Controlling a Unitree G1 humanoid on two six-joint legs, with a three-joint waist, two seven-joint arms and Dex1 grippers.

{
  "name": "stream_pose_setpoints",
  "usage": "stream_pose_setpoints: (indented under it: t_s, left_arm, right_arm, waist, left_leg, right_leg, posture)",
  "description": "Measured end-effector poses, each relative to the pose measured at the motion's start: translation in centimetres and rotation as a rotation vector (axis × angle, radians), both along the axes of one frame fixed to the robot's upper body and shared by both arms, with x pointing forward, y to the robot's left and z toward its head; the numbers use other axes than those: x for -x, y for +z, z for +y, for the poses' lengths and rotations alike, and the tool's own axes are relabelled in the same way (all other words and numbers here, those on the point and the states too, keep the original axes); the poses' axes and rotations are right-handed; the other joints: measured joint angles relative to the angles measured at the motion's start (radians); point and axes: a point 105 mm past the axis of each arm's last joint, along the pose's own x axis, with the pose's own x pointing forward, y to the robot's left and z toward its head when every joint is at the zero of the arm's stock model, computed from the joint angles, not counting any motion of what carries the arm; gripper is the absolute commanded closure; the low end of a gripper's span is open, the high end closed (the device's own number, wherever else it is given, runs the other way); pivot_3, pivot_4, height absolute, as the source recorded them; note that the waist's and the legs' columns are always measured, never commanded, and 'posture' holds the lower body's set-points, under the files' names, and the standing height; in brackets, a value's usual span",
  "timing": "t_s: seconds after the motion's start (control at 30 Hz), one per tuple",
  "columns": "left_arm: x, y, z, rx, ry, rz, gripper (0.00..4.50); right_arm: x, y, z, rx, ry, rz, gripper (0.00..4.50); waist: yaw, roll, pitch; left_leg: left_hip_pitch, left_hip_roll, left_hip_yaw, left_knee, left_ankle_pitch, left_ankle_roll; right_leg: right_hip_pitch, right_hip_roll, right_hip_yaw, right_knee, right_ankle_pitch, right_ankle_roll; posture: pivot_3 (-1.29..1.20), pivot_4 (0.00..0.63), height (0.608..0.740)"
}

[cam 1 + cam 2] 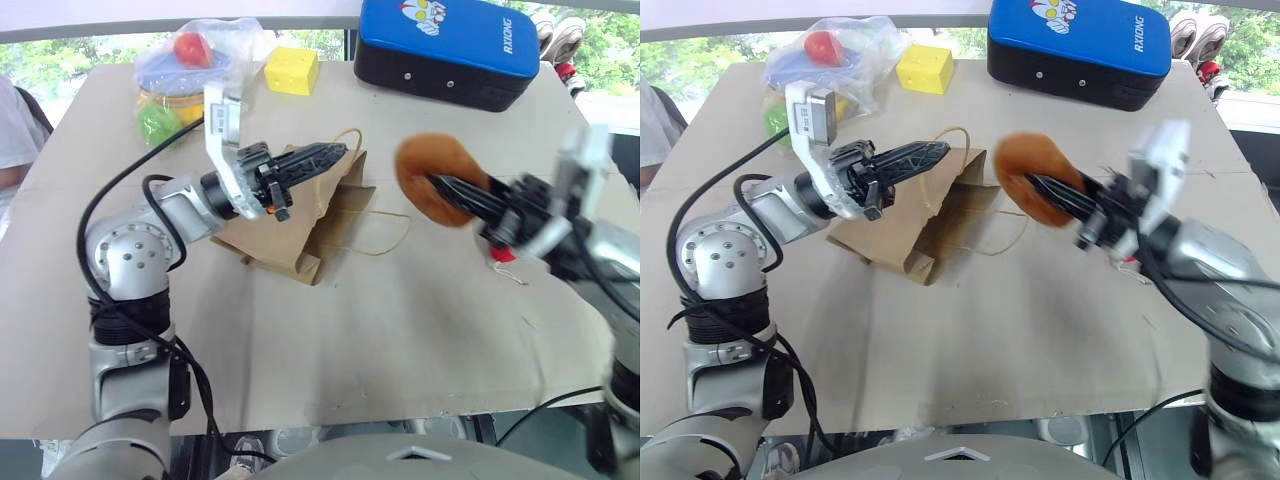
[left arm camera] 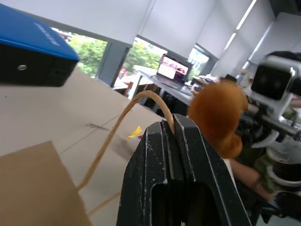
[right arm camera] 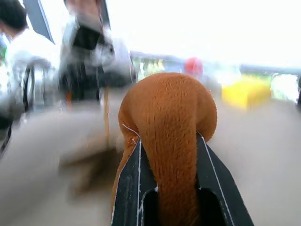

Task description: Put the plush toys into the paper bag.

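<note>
The brown paper bag (image 1: 300, 235) lies on its side on the table, mouth toward the right. My left gripper (image 1: 335, 153) is shut on one of its tan loop handles (image 2: 141, 96) and holds that loop up above the bag. The other handle (image 1: 385, 238) rests flat on the table. To the right of the bag, my right gripper (image 1: 445, 185) is shut on the orange-brown plush toy (image 1: 425, 172) and holds it in the air, level with the left gripper. A small red and white piece (image 1: 503, 255) peeks out from under the right hand, mostly hidden.
A blue-and-black case (image 1: 445, 45) stands at the back right. A yellow block (image 1: 291, 71) and a clear plastic bag of coloured balls (image 1: 185, 75) sit at the back left. A person's white sleeve (image 1: 12, 130) shows at the left edge. The table's front edge (image 1: 400, 418) is near.
</note>
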Motion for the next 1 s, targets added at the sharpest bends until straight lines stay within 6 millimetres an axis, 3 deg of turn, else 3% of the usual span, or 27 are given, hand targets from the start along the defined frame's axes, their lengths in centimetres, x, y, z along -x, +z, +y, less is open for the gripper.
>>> stream_pose_setpoints:
  t_s: [0.07,0.2,0.37,0.63,0.77,1.0]
  left_arm:
    - [-0.1,0.3,-0.1,0.013,0.0,-0.006,4.5]
    - [-0.7,1.3,0.0,0.053,0.029,-0.02,4.5]
    - [-0.6,1.3,0.1,0.069,0.056,-0.015,4.5]
    - [0.2,-0.4,0.0,0.046,0.066,0.021,4.5]
    - [0.7,-0.9,0.3,0.03,0.076,0.031,4.5]
    - [1.4,-0.9,0.9,0.067,0.076,0.05,4.5]
  right_arm:
    - [-2.1,-2.7,2.0,0.14,-0.024,0.041,4.47]
    - [-3.6,-7.8,4.3,0.264,0.02,0.139,4.47]
    - [-4.5,-10.9,6.7,0.348,0.119,0.12,4.47]
    - [-5.4,-9.6,13.4,0.424,0.3,-0.162,4.47]
    - [-5.6,-9.9,14.0,0.471,0.341,-0.236,4.47]
    - [-6.1,-8.1,13.5,0.226,0.369,0.049,4.47]
  waist:
    - [0.005,0.0,0.0]
    - [0.017,0.0,0.0]
    - [0.018,-0.001,0.0]
    - [0.001,-0.001,0.001]
    - [0.006,-0.001,0.001]
    - [0.005,-0.001,0.001]
  left_leg:
    - [-0.002,0.0,0.0,0.0,0.0,0.0]
    - [-0.004,-0.001,0.001,0.0,0.0,0.0]
    - [-0.002,-0.001,0.002,0.0,0.0,0.0]
    - [-0.002,0.0,0.0,0.0,0.0,0.0]
    - [-0.002,-0.001,0.001,0.0,0.0,0.0]
    - [-0.002,0.0,0.0,-0.001,0.0,0.0]
  right_leg:
    - [0.0,-0.001,0.0,-0.002,0.0,0.0]
    - [-0.001,-0.002,0.0,-0.004,0.0,0.0]
    - [-0.001,-0.001,0.001,-0.002,0.0,0.0]
    - [-0.001,-0.001,0.0,-0.001,0.0,0.0]
    - [-0.001,-0.002,0.0,-0.002,0.0,0.0]
    - [-0.001,-0.002,-0.001,-0.001,0.0,0.0]
  posture:
    - [0.0,0.15,0.74]
    - [0.0,0.15,0.74]
    - [0.0,0.15,0.74]
    - [0.0,0.15,0.74]
    - [0.0,0.15,0.74]
    - [0.0,0.15,0.74]
